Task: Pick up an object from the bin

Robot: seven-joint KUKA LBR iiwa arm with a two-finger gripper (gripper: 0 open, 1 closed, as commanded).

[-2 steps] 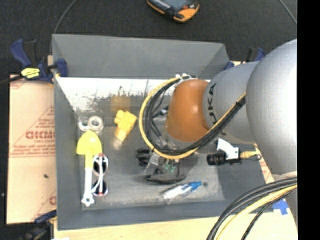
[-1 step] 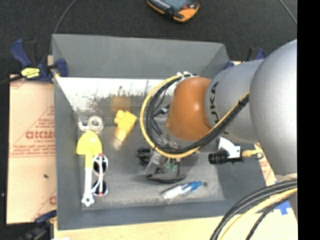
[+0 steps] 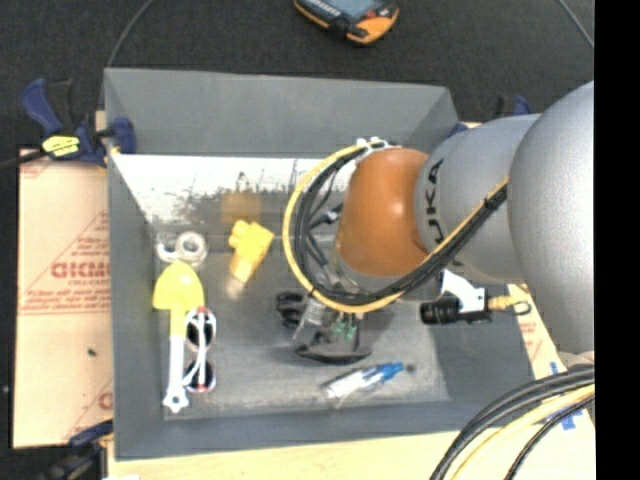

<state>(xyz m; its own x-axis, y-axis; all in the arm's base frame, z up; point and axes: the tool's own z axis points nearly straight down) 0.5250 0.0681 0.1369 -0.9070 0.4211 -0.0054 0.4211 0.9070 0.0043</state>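
Pincer [image 3: 325, 336] sits low near the middle of the grey metal bin [image 3: 270, 118]; honestly can't tell if it's apart or together. The nearest thing is a clear plastic tube with a blue tip [image 3: 365, 378], lying just beside the pincer toward the bin's bottom edge. A chunky yellow plastic block [image 3: 248, 243] is off toward the top-left corner.

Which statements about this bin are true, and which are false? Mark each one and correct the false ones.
1. A yellow scoop lies in the left part of the bin. True.
2. The gripper is over the scoop. False: it is down near the bin's middle, well to the scoop's right.
3. A clear and blue pen lies below the gripper in the view. True.
4. The yellow block touches the pen. False: they lie apart, the block being nearer the back wall.
5. A tape ring lies just above the scoop in the view. True.
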